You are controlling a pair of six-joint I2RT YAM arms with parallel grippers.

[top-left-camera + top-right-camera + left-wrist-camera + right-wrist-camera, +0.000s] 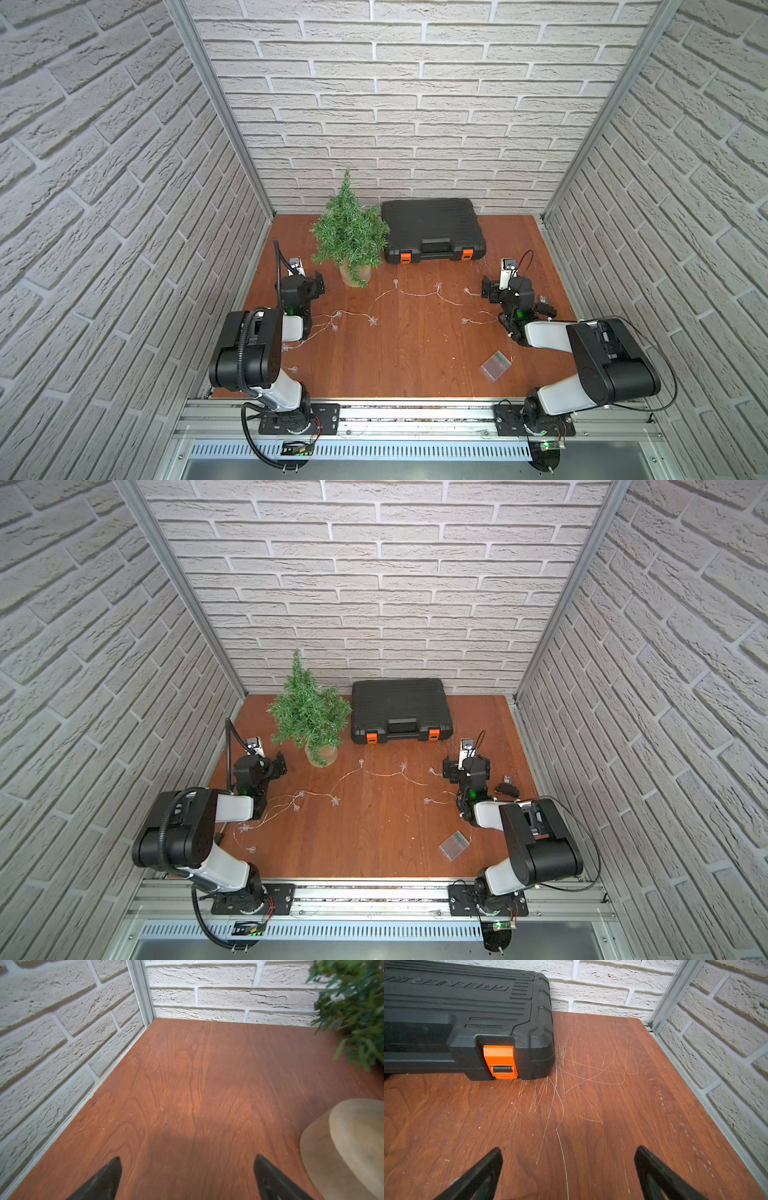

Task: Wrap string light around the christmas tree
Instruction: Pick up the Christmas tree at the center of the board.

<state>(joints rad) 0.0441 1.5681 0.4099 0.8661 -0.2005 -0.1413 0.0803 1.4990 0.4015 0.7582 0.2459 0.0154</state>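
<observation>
Reddish-brown wood made up the desk (415, 365), and both arms hung low over it. The left end effector (187, 1157) was spread wide, with only bare wood between its black fingers (112, 1172). The right end effector (569, 1148) was just as widely spread, over bare wood crossed by fine pale lines (591, 1078); whether these were scratches or loose strands could not be told.

The christmas tree (351, 232) stood upright just beside the left end effector (318, 286), on the side facing the other arm. Its beige pot (353, 1136) sat close to one finger without touching it.

The string light (372, 320) lay loose on the desk between the two end effectors, apart from the tree. One stretch curled back past the left end effector toward that arm's base, and another ran under the right end effector (488, 291). Its clear box (495, 365) rested flat behind the right end effector, near that arm's base.

Ahead of the right end effector and to its inner side lay a closed black case (467, 1012) with an orange latch (499, 1061), set against the back wall just beside the tree.
</observation>
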